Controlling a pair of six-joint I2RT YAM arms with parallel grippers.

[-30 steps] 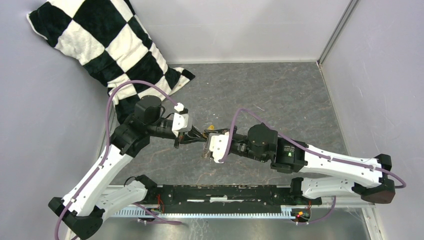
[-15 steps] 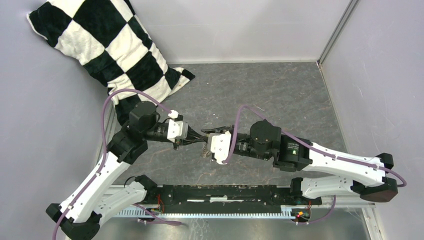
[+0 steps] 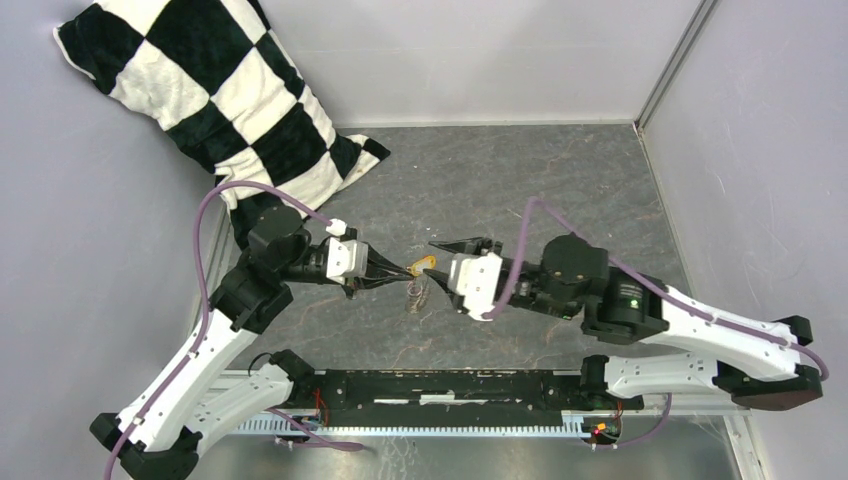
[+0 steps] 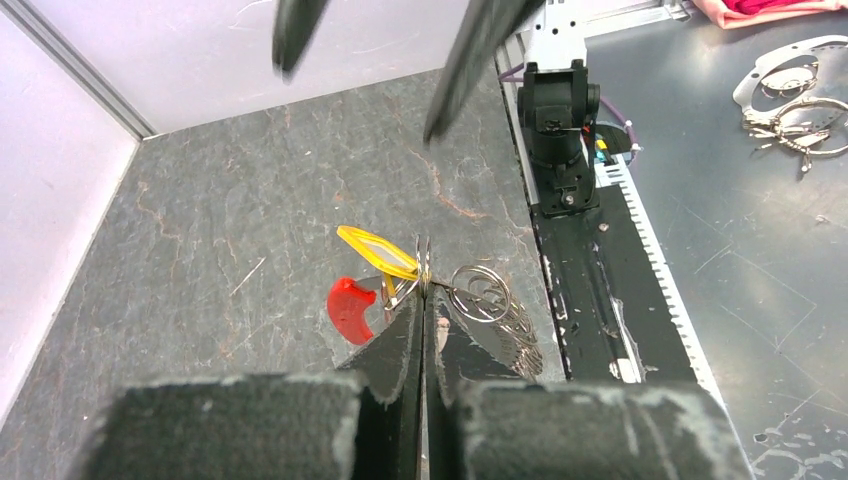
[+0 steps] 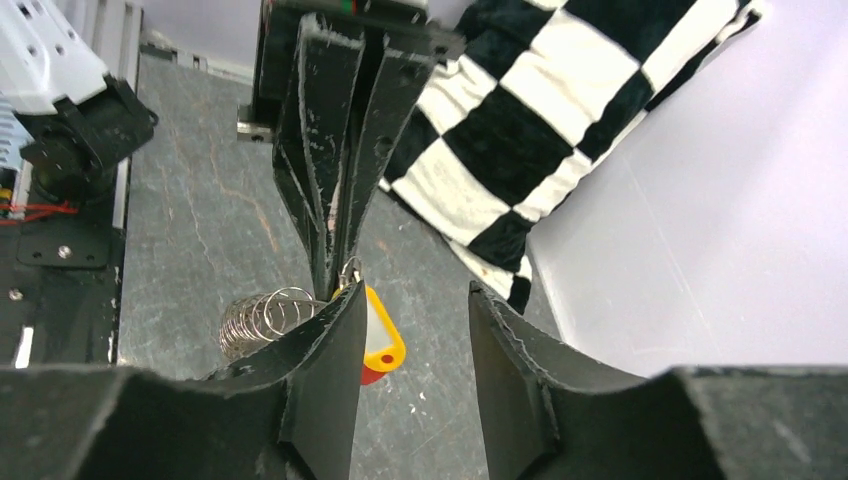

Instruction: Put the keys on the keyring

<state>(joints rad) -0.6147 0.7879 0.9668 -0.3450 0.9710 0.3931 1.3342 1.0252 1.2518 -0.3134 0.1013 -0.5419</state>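
Note:
My left gripper [image 3: 400,269] is shut on the thin silvery keyring [image 4: 424,262], holding it edge-on above the floor; its jaws [image 4: 424,295] show pressed together in the left wrist view. The key with a yellow head [image 4: 378,251] hangs at the ring, with a red piece [image 4: 348,308] just below it. The key also shows in the top view [image 3: 423,265] and the right wrist view [image 5: 383,340]. My right gripper [image 3: 446,262] is open and empty, its jaws [image 5: 415,300] apart, with the key just beyond its left finger [image 5: 330,370].
A silvery wire coil [image 4: 492,300] hangs by the ring, also in the right wrist view [image 5: 262,318]. A black-and-white checked cushion [image 3: 215,100] lies at the back left. Grey walls enclose the stone-patterned floor [image 3: 540,180].
My right gripper has drawn back to the right and opened, away from the left gripper's tips. The yellow key now shows between the two grippers. The left arm has shifted slightly left.

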